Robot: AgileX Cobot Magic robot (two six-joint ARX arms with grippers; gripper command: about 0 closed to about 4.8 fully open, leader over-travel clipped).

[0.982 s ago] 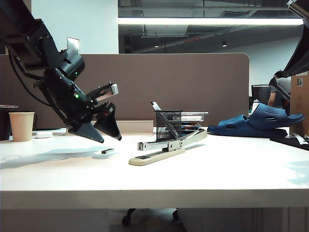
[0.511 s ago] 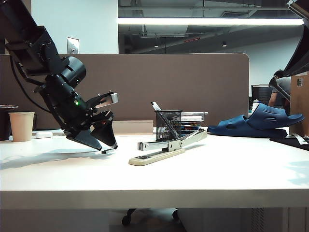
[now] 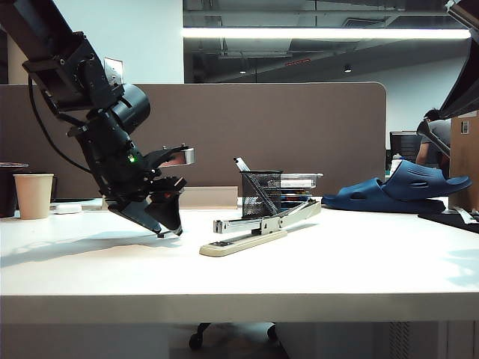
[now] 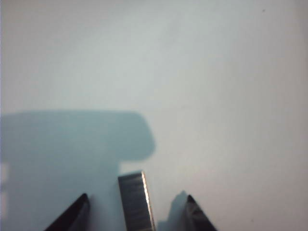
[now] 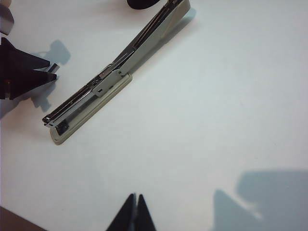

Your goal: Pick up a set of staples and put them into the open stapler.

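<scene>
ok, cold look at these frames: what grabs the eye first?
The left gripper, tips down at the table on the left, its open jaws straddling the set of staples. Next, the stapler lying open mid-table, in front of a black mesh pen cup. The right gripper hangs shut above bare table.

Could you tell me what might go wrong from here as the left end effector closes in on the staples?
1. The set of staples lies flat on the table between the left end effector fingertips, with gaps on both sides; it may slide or tip rather than be pinched.
2. The fingertips are at the tabletop and could scrape it.
3. The stapler lies nearby; a swing could nudge it. The right end effector hangs apart, shut.
</scene>
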